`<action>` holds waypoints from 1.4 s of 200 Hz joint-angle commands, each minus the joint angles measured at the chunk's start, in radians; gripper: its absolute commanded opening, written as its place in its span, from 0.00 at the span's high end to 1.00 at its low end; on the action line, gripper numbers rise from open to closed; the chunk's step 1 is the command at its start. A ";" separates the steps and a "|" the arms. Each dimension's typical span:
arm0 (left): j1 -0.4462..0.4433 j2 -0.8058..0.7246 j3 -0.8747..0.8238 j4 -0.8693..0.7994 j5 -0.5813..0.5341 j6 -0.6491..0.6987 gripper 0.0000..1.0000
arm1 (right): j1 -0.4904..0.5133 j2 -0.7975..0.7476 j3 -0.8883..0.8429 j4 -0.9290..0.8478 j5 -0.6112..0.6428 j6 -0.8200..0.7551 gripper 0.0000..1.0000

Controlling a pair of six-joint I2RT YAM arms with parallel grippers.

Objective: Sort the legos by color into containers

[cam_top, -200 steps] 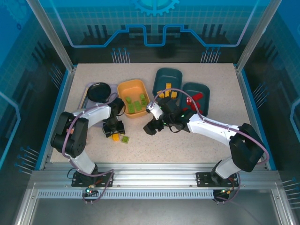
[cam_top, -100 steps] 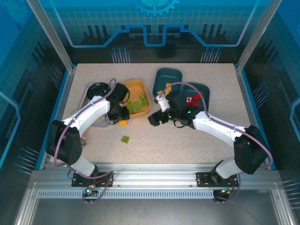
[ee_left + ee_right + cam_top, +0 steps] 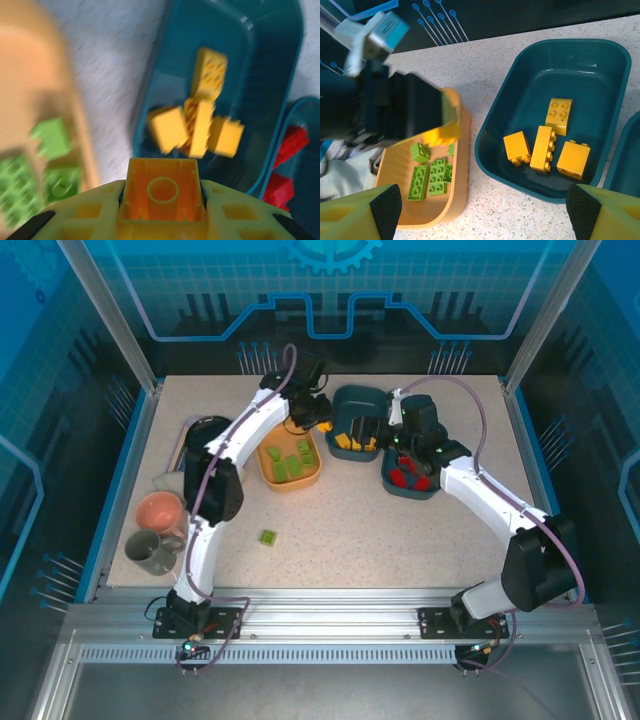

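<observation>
Clearly the small yellow plastic brick (image 3: pixel 162 192) sits clamped in the left gripper (image 3: pixel 162 205), short of the dark teal plastic bin (image 3: pixel 260 90) with four yellow bricks (image 3: pixel 200 125); clear its rim before releasing, while the right gripper (image 3: pixel 484 207) hangs spread wide

Left arm (image 3: pixel 243 432) and right arm (image 3: pixel 480 495): white tubular links, black joint housings, one lavender cable looped along each, black base plates bolted at the near edge. Fingers (image 3: pixel 95 215): pale yellow moulded plastic, recessed in square pockets, with black pads (image 3: pixel 386 204) at the tips.
</observation>
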 commanded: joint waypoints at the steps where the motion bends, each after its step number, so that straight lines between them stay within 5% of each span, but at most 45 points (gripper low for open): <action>1: -0.021 0.123 0.210 0.000 0.015 -0.029 0.72 | -0.018 -0.012 0.010 -0.006 0.016 0.028 0.12; 49: -0.034 0.276 0.309 0.184 -0.028 -0.043 0.71 | -0.058 -0.061 -0.044 -0.032 0.011 0.028 0.12; 91: -0.038 0.355 0.389 0.219 0.002 -0.043 0.45 | -0.076 -0.082 -0.058 -0.049 0.003 0.019 0.12; 116: -0.041 0.327 0.390 0.190 -0.013 -0.044 0.34 | -0.078 -0.080 -0.057 -0.048 -0.002 0.016 0.12; 165: -0.050 0.133 0.319 0.073 -0.055 -0.071 0.39 | -0.072 -0.082 -0.041 -0.062 -0.021 -0.046 0.12; 194: -0.052 -0.104 0.031 -0.061 -0.071 -0.103 0.37 | -0.007 -0.084 -0.027 -0.131 -0.005 -0.205 0.13; 235: -0.053 -0.507 -0.641 -0.099 -0.038 -0.026 0.27 | 0.153 -0.106 -0.071 -0.195 -0.026 -0.398 0.13; 280: -0.052 -0.698 -1.111 -0.125 0.049 -0.100 0.23 | 0.264 -0.102 -0.138 -0.177 -0.178 -0.422 0.13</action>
